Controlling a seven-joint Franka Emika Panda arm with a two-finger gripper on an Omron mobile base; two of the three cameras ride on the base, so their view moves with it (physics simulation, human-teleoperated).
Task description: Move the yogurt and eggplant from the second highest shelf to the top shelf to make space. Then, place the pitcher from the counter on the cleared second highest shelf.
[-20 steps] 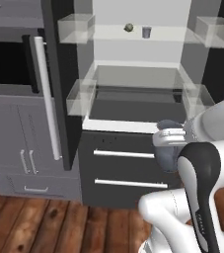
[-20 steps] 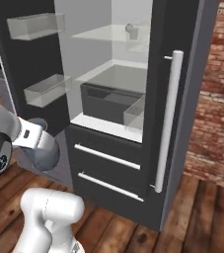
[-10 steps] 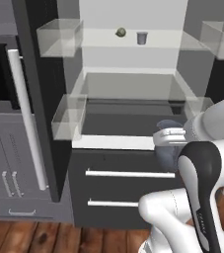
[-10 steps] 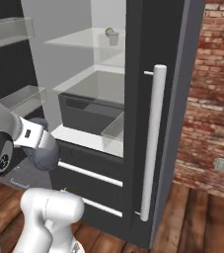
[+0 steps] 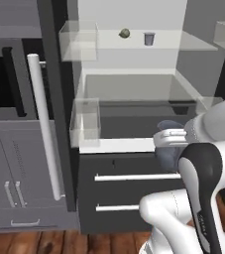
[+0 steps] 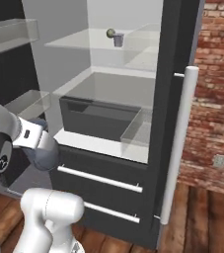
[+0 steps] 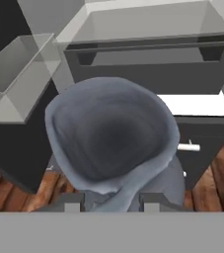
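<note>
gripper is closed on the pitcher, its fingers at the jug's near side, the flared rim facing the hand camera. pitcher is held in the air in front of the open fridge, level with the white ledge above the two dark drawers. eggplant and yogurt stand near each other on the top shelf. second highest shelf lies below them
</note>
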